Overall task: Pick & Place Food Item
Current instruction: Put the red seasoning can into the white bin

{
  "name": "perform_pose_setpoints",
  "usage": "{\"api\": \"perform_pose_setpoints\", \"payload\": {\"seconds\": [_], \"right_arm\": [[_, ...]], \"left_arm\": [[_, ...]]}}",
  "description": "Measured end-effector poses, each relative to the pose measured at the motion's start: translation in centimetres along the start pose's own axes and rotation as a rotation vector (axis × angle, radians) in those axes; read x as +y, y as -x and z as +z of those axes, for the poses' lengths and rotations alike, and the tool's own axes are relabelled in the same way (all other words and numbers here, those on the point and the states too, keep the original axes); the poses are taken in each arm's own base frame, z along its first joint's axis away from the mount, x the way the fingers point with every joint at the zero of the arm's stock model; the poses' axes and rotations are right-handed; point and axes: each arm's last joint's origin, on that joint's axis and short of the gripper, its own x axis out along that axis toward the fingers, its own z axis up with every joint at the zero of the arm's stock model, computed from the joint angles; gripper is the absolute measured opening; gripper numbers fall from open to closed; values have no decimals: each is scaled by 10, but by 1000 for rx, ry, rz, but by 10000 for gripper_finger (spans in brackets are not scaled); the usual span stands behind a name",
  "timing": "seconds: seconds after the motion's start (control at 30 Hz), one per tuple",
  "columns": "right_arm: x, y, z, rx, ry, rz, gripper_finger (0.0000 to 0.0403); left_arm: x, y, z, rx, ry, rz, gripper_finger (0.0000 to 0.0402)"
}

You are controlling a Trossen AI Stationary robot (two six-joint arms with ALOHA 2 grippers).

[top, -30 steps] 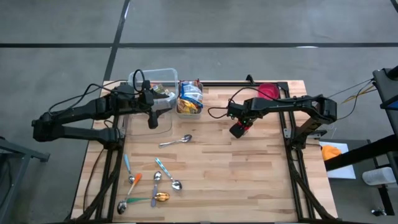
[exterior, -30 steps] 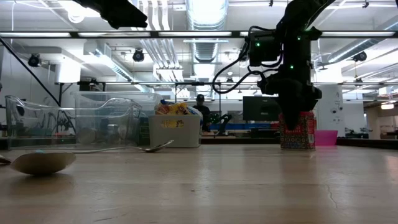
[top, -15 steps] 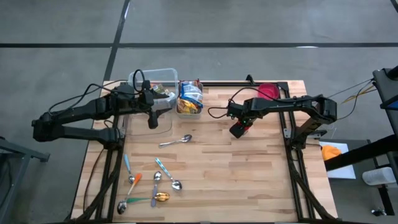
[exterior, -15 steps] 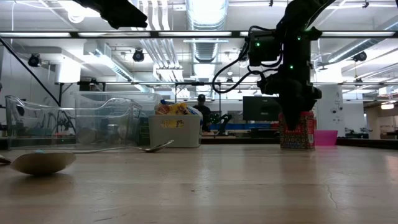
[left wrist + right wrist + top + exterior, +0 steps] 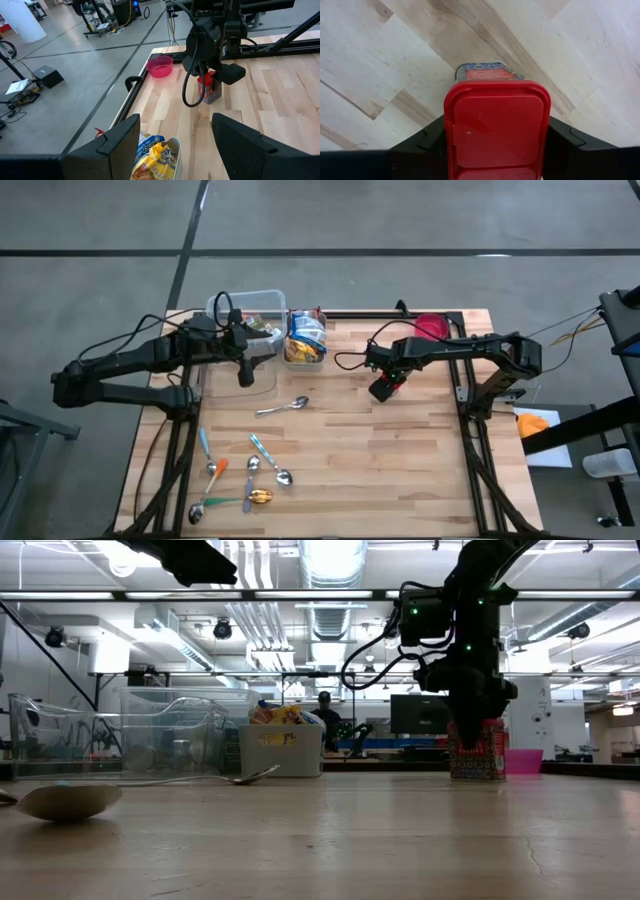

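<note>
Canister (image 5: 496,127) with the red lid is the food item here, standing upright on the table (image 5: 400,450) toward the right side, and the right gripper (image 5: 385,385) is down over it. In the right wrist view the two dark fingers (image 5: 420,150) sit flush against both sides of the lid, so the jaws look pinched on the canister, though its base rests on the wood.

What could go wrong, imo: the hold is high up, right at the lid. If the lid is only a loose snap-on, a lift could pop it or let the tall body swing and tip. A light squeeze could also let it slide out on the way up. Plastic lids look slick.

Left gripper (image 5: 175,145) hangs over the back left, jaws spread, holding nothing, high above the clear bin (image 5: 155,160).

Views: the wrist cam alone shows the finger contact. Low view shows the canister's patterned side (image 5: 478,752) and that it's sitting level, but the gripper blocks the top. High view barely shows any red, yet gives the layout: spoons (image 5: 282,407) nearer the front, clear bin (image 5: 262,305) and tub at the back left, pink bowl (image 5: 432,326) behind the canister
</note>
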Motion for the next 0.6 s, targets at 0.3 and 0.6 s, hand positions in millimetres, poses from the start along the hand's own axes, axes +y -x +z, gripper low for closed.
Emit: {"api": "perform_pose_setpoints", "payload": {"seconds": [0.3,0.6], "right_arm": [[0,0,0,1,0,4,233],[0,0,0,-1,0,4,207]], "left_arm": [[0,0,0,0,0,0,248],[0,0,0,0,0,0,248]]}}
